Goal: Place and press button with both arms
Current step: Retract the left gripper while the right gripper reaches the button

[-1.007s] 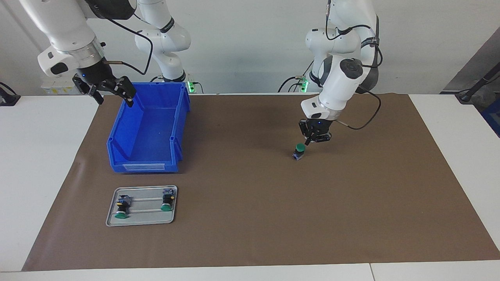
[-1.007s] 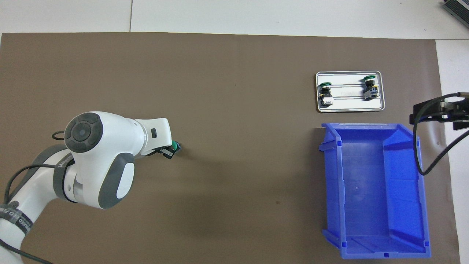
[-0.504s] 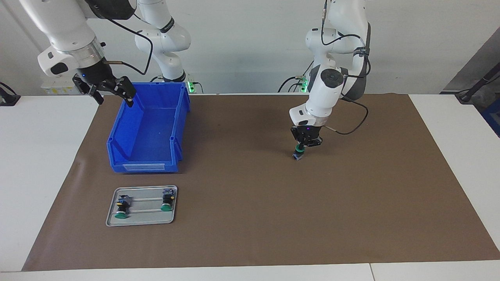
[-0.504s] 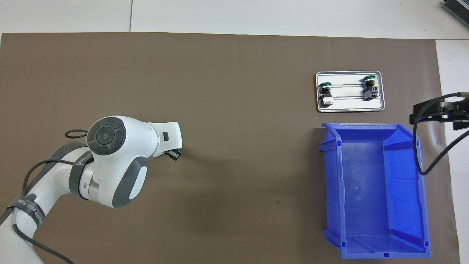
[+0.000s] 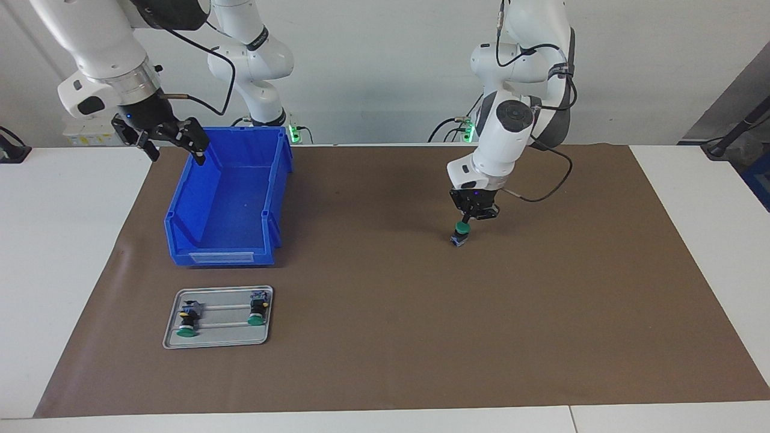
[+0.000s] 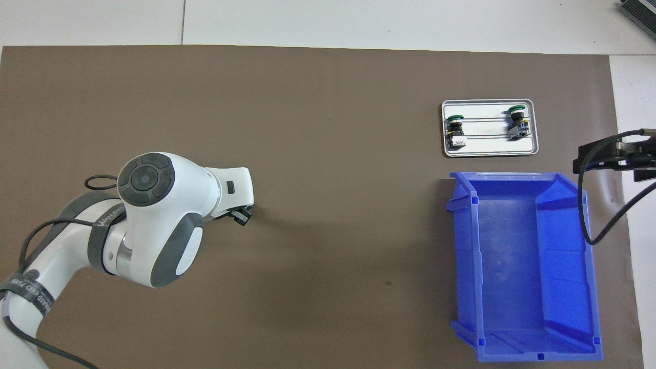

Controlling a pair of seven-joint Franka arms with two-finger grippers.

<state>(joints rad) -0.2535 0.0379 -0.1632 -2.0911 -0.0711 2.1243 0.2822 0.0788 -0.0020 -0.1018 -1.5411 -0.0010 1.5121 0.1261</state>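
Note:
The button (image 5: pixel 461 234) stands upright on the brown mat, green cap up, toward the left arm's end of the table. My left gripper (image 5: pixel 468 220) is right over it, fingers together and pointing down, with the tip at the cap. In the overhead view the left gripper (image 6: pixel 241 215) and its wrist hide the button. My right gripper (image 5: pixel 174 150) waits open and empty in the air, over the edge of the blue bin at the right arm's end; it also shows in the overhead view (image 6: pixel 612 159).
An empty blue bin (image 5: pixel 180 207) stands at the right arm's end, seen too in the overhead view (image 6: pixel 589 287). A metal tray (image 5: pixel 216 343) farther from the robots holds two lookalike green buttons; its rim shows in the overhead view (image 6: pixel 489 151).
The left arm's wrist swung over the button and its gripper came down onto the green cap, then lifted very slightly. The button stays in place. The right arm has not moved.

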